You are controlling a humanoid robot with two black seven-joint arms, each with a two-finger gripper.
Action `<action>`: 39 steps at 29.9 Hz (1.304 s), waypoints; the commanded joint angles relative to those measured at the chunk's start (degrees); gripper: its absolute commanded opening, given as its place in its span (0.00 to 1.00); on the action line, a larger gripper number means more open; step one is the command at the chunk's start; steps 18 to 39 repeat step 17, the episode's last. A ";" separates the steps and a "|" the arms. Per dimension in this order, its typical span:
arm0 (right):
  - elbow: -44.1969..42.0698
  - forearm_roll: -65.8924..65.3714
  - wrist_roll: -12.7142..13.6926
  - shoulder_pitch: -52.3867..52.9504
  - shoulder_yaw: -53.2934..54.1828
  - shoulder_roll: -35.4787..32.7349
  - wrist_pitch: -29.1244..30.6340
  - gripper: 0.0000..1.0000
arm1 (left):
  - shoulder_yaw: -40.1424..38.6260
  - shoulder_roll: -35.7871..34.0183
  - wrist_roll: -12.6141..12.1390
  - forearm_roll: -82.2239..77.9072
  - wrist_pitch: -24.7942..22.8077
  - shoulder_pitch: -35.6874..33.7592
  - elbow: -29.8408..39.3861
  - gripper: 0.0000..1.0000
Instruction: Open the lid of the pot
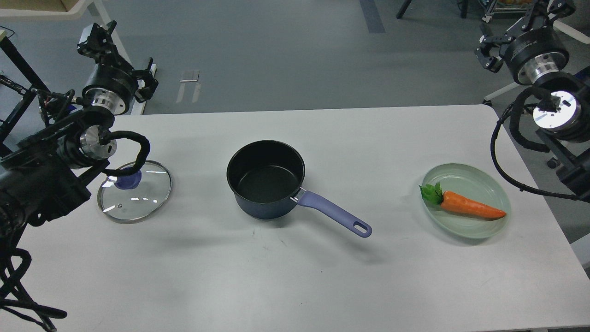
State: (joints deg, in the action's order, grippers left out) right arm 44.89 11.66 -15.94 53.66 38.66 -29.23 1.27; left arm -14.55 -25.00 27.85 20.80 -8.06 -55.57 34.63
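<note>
The dark blue pot (266, 179) stands uncovered at the middle of the white table (295, 276), its purple handle (334, 214) pointing to the front right. The glass lid (134, 191) with a blue knob (126, 179) lies flat on the table to the pot's left. My left gripper (97, 39) is raised beyond the table's far left corner, well above the lid and holding nothing. My right gripper (539, 16) is raised at the far right, off the table, holding nothing. Both are seen with their fingers spread wide apart.
A pale green plate (488, 182) with an orange carrot (470, 207) sits at the right of the table. A black cable loop (138, 152) of my left arm hangs over the lid's far edge. A white desk leg (122, 55) stands behind on the left.
</note>
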 commanded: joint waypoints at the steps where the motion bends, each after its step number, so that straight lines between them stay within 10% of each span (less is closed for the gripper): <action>1: -0.60 3.28 0.12 -4.42 6.40 3.02 0.92 0.98 | -0.83 -0.22 -0.16 0.03 -0.02 0.19 0.27 1.00; 39: -0.60 2.93 0.12 -10.85 15.57 7.78 4.18 1.00 | -2.59 -0.31 -0.08 0.03 -1.61 1.86 0.36 1.00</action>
